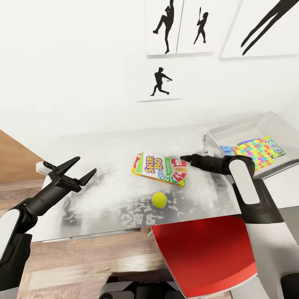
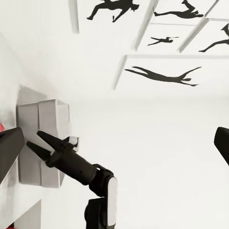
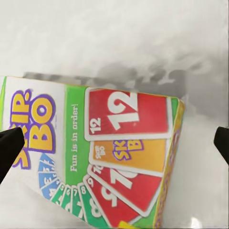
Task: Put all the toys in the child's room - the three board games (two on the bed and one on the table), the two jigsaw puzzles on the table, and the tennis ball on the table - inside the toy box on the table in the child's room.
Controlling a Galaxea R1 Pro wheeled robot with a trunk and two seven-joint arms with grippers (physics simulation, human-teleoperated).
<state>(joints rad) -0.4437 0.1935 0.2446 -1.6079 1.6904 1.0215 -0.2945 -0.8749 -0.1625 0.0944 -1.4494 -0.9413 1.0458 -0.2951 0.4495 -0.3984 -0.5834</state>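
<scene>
A white, glossy worktop (image 1: 104,187) is seen from the head view, set against a white wall hung with black silhouette pictures (image 1: 166,27). Near the middle of the worktop a Skip-Bo game box (image 1: 159,169) is lying flat, white and green with red cards printed on it. Just in front of it, a little apart, a yellow-green tennis ball (image 1: 159,199) is resting on the worktop.

At the right end of the worktop a shallow light grey toy box (image 1: 249,133) is standing. Inside it a square puzzle box (image 1: 255,151) covered in a yellow, pink, blue and green piece pattern is lying, with other flat boxes partly hidden beneath it; what they are cannot be told.

The right gripper (image 1: 185,158) is held at the right edge of the game box, between that box and the toy box. In the right wrist view the game box (image 3: 102,157) is seen between the two dark fingertips (image 3: 9,145), and the jaws are spread wide apart, with nothing clamped.

The left gripper (image 1: 83,168) is held above the left part of the worktop, well apart from the game box and the ball. Its jaws are apart and nothing is held in them.

A red chair seat (image 1: 207,253) is seen below the near edge of the worktop.
</scene>
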